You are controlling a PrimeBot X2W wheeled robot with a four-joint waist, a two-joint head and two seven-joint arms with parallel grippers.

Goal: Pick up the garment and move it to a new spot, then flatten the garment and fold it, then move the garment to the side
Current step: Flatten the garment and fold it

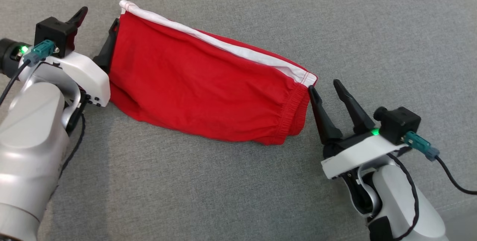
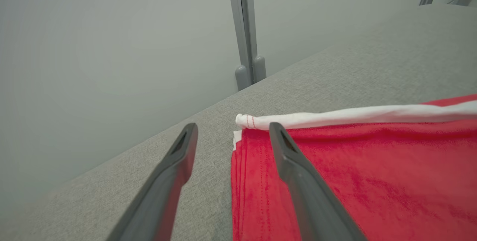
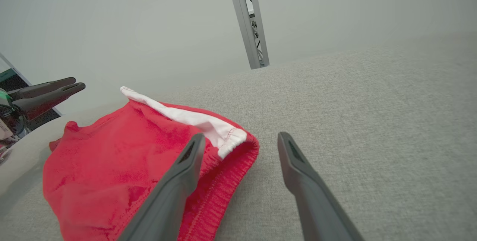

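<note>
Left hand (image 1: 99, 15), right hand (image 1: 324, 85) flank garment (image 1: 208, 88) on upholstery (image 1: 223, 196).

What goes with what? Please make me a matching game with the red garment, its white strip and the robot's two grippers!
Things:
1. garment
2. white strip
3. left gripper
4. right gripper

Places and states:
A. fingers apart, at the gathered elastic end
B. fingers apart, at the flat stitched end
C. runs along the garment's far edge
D. red, lying on the grey surface

Pairs: 1-D, 2-C, 3-B, 4-A
</note>
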